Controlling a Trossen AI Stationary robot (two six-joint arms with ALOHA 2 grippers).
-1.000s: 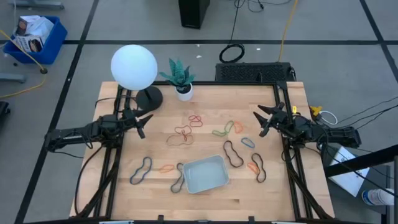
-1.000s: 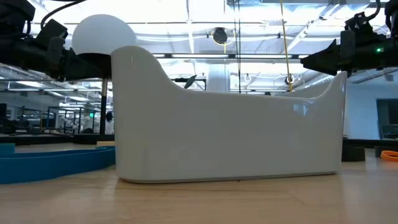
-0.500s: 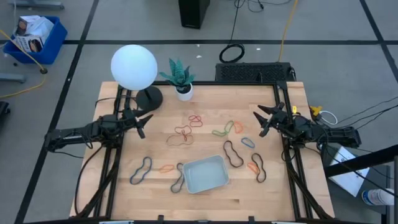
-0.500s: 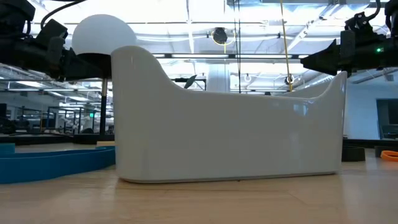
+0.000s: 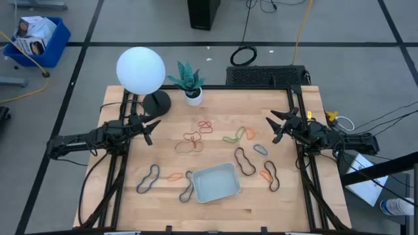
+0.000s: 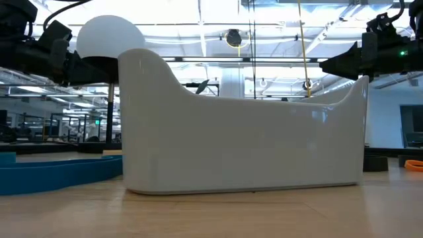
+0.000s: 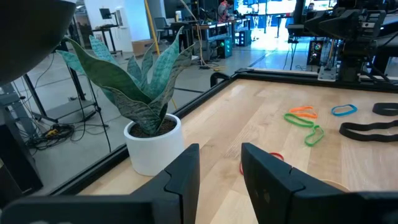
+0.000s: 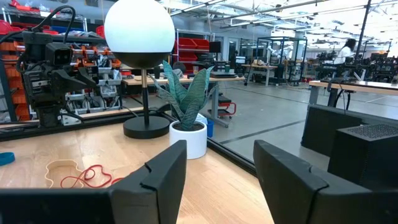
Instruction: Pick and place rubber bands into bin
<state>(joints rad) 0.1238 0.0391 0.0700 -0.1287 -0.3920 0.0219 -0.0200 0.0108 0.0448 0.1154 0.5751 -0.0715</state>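
Observation:
The pale grey-blue bin [image 5: 215, 183] rests flat on the wooden table near its front edge; in the low view the bin [image 6: 244, 139] fills most of the picture. Rubber bands lie loose around it: black ones [image 5: 147, 179] [image 5: 245, 162], an orange one [image 5: 174, 176], red ones [image 5: 205, 125], a green and orange pair [image 5: 236, 136] and a blue one [image 5: 260, 149]. My left gripper [image 5: 151, 127] hovers open at the table's left side. At the right side my right gripper [image 5: 273, 126] also hovers open. Both point inward, nothing between their fingers.
A white globe lamp [image 5: 140, 70] on a black base and a small potted plant [image 5: 189, 81] stand at the table's far left. A black mesh box [image 5: 268, 75] sits at the far right edge. A blue band [image 5: 188, 187] lies against the bin's left side.

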